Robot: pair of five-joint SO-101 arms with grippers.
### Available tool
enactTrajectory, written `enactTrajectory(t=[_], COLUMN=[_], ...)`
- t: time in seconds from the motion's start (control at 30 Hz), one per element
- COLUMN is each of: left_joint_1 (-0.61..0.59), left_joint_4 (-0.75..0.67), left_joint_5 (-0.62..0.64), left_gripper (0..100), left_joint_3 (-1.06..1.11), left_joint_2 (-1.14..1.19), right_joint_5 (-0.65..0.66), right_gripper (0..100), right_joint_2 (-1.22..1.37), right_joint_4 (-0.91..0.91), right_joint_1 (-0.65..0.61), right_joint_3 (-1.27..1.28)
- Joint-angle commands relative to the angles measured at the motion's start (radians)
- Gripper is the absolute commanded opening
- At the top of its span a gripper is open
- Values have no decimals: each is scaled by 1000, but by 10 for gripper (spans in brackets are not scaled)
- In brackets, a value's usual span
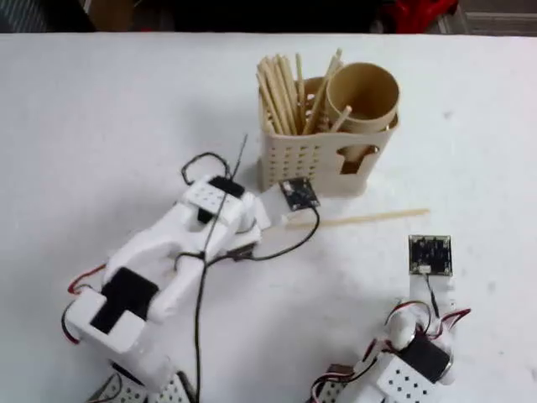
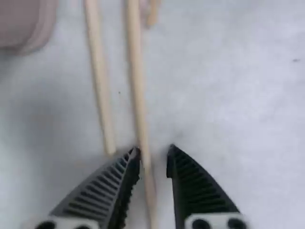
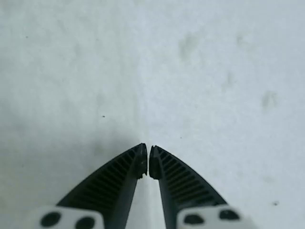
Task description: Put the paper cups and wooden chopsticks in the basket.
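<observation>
On the table (image 1: 126, 109), just near of the basket (image 1: 310, 164): a loose chopstick (image 1: 361, 219) lies flat.
Left gripper (image 2: 153, 155): parted, straddling that chopstick's end, one finger touching it.
Grasp: centre first, then pinch it alone, clear of the second chopstick (image 2: 100, 86) just beside.
Right gripper (image 3: 147, 152): clenched, empty, over bare table.
Basket: already holds a paper cup (image 1: 362, 96).

Bright, even light washes the table (image 1: 92, 126); shadows fall soft.

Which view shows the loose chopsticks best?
Left wrist view: two chopsticks close up, one inside the open left gripper. High view shows them as a thin stick beside the basket; right wrist view faces table.
</observation>
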Motion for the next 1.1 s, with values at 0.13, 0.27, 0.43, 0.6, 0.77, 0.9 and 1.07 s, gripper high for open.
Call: enactTrajectory(t=[0.13,0.27,0.43,0.6,0.77,0.9,1.07], left_joint_1=[13,21,77,157,197,194,194], left_joint_4=[9,51,204,298,176,-49,-321], left_joint_5=[11,11,14,100,212,351,482], left_gripper=[20,20,20,21,22,23,23], left_joint_3=[-34,-35,-35,-43,-43,-44,-180], left_joint_2=[8,-61,-364,-751,-986,-975,-906], right_joint_5=[0,0,0,0,0,0,0], right_gripper=[24,24,24,24,24,24,24], right_joint_2=[-1,-1,-1,-1,-1,-1,-1], right_joint_4=[-10,-10,-10,-10,-10,-10,-10], right_joint_1=[8,8,8,8,8,8,8], right_joint_3=[9,9,9,9,9,9,9])
